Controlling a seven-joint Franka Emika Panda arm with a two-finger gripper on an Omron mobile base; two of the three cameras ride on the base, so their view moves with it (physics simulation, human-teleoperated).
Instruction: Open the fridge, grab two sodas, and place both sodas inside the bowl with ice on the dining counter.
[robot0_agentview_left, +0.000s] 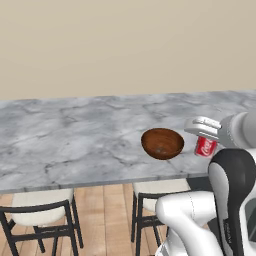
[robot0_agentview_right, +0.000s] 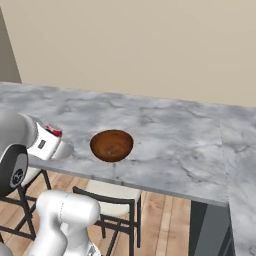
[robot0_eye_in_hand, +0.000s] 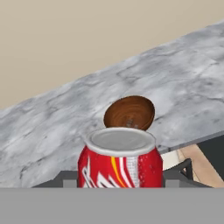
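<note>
**Ana:** Over the near edge of the marble worktop (robot0_agentview_left: 75, 145), to the right of the bowl (robot0_agentview_left: 162, 143) as the left base camera sees it, sits the claw (robot0_agentview_left: 202, 134). What is it carrying?

**Ben:** A red soda can (robot0_eye_in_hand: 119, 164). In the hand view the can stands between the two dark tips, its silvery top in sight, so the claw is closed around a can and not gaping.

**Ana:** Where does the bowl lie from it?

**Ben:** Straight ahead along the claw's own line of sight. In the hand view the brown bowl (robot0_eye_in_hand: 130, 113) sits just beyond the can's rim and almost centred on it. From the right base camera the claw (robot0_agentview_right: 50, 142) is left of the bowl (robot0_agentview_right: 111, 145), near it but apart, at about the same depth along the worktop.

**Ana:** And the can's long axis?

**Ben:** It runs mostly across the pointing direction of the hand, slightly tilted, close to upright; the red label (robot0_agentview_left: 205, 146) slants in the left base view.

**Ana:** So the next move?

**Ben:** My judgement: a short sideways carry toward the bowl until the can is above its hollow, then release. I cannot tell if anything is already lying in the bowl besides a pale fleck at the bottom.
</note>
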